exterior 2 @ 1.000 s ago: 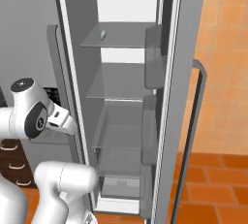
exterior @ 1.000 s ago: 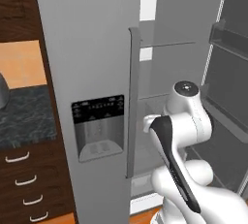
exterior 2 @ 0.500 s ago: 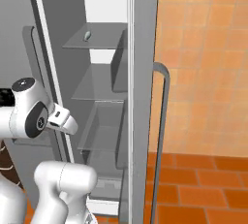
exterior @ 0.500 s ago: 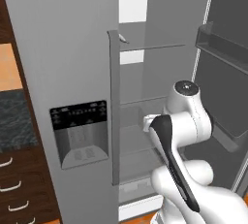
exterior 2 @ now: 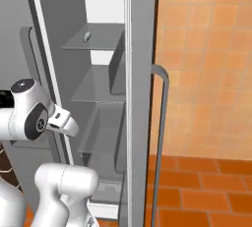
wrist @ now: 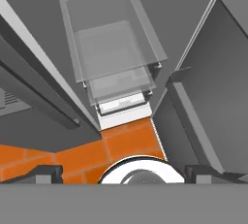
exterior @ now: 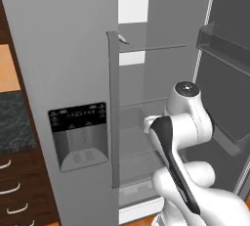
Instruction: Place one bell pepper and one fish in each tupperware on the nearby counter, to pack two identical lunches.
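**While hanging low before open fridge: fish high above fingers, nothing held**

Left base view.
- Fish [exterior: 122, 39]: small pale body on upper glass shelf [exterior: 156, 48] of fridge [exterior: 63, 49], just behind edge of shut door.
- Well above the hand and further in.
- Long axis too small to tell.
- Counter [exterior: 12, 120]: dark speckled strip well off to the far side of that door.

Right base view.
- Fish [exterior 2: 87, 36] again on the top shelf, near its front edge.
- Hand at mid-fridge height, angled downward, so pointing away from the fish.

Hand view.
- Gripper [wrist: 126, 175] spread to full width, fingertips [wrist: 44, 173] at opposite edges, gap between them bare.
- Aimed down at clear lower drawers [wrist: 114, 58] and orange floor [wrist: 72, 152].

Judged need: lift the hand, tip it up, reach inward to shelf level.
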You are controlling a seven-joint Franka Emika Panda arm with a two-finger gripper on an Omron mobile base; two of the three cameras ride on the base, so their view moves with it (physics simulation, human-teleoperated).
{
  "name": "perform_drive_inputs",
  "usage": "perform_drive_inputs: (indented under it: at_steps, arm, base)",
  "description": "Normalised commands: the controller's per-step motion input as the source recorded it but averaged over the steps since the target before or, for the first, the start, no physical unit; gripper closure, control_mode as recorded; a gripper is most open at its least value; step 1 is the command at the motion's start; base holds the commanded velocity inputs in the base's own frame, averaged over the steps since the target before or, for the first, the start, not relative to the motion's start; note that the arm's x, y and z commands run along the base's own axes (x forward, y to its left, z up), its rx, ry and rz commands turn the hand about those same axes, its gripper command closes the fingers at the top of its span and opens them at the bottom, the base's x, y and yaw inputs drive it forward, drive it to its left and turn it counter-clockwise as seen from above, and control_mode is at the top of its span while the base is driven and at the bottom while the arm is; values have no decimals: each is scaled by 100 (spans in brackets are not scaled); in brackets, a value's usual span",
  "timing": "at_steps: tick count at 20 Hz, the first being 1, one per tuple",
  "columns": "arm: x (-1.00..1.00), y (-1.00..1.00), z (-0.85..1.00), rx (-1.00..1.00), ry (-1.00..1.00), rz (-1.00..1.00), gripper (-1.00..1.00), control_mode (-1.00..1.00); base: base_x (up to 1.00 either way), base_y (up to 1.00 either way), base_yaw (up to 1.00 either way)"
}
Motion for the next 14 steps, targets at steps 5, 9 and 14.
perform_drive_inputs:
  at_steps: [5, 9, 14]
  arm:
    - [48, -22, 48, 3, -6, 1, -100, -100]
    - [3, -23, 100, 0, -48, 2, -100, -100]
    - [-3, -32, 35, 0, -13, -4, -100, -100]
  base:
    - [7, -8, 0]
    - [0, 0, 0]
    - [0, 0, 0]
